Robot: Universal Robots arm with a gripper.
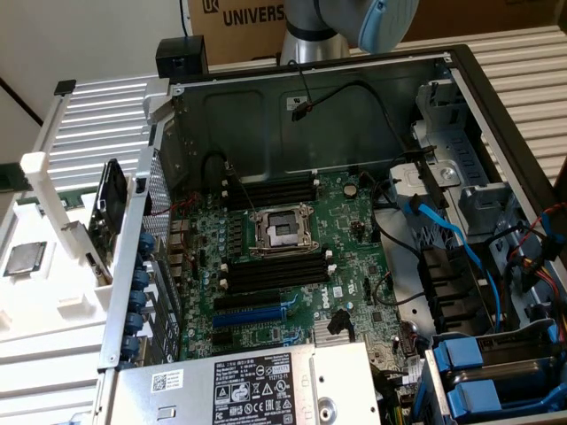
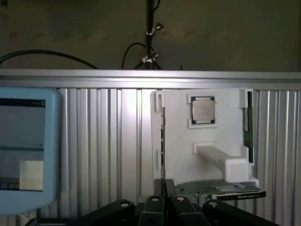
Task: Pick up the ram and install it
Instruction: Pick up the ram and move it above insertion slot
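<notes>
On the bench, wrist view: white holder (image 2: 183, 136), ram (image 2: 247, 141) edge-on beside processor chip (image 2: 203, 110); hand (image 2: 166, 188) pressed together. Exterior view: open computer case (image 1: 266, 106), black memory slots (image 1: 270, 270).

A ribbed metal surface (image 1: 523, 66) (image 2: 103, 141) carries everything. An open computer case (image 1: 266, 115) lies on its side across the middle. Just beside it, toward the surface's edge on the exterior view's left, lies a white plastic holder (image 1: 62, 297) (image 2: 178, 141). A screen device with a pale blue frame (image 2: 51, 150) lies on the ribs, apart from the holder.
</notes>
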